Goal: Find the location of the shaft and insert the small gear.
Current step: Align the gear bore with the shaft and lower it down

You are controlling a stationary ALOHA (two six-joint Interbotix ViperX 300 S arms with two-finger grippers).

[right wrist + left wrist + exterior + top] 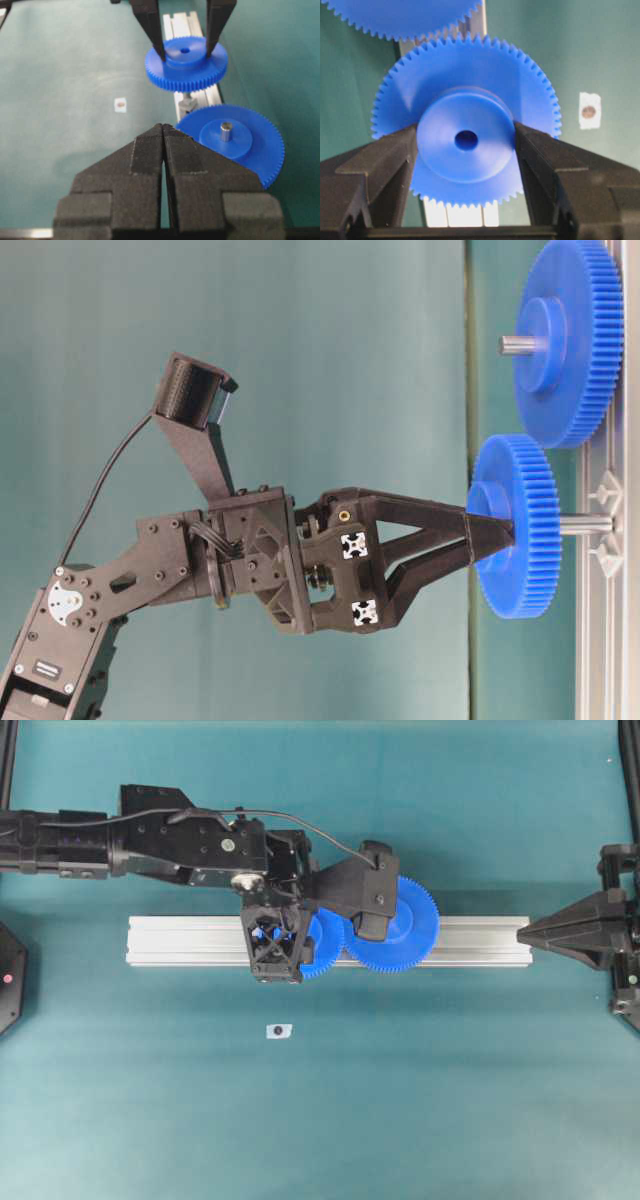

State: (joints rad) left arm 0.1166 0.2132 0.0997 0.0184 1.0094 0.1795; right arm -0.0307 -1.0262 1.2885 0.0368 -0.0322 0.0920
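Your left gripper (185, 50) has its two fingers clamped on the raised hub of the small gear (186, 67), holding it level above the aluminium rail (200, 940), just left of the larger gear (395, 930) in the overhead view. Under the gear you can see the shaft (187, 102) standing on the rail. Your right gripper (164, 132) sits well off at the rail's right end, jaws pressed together and holding nothing.
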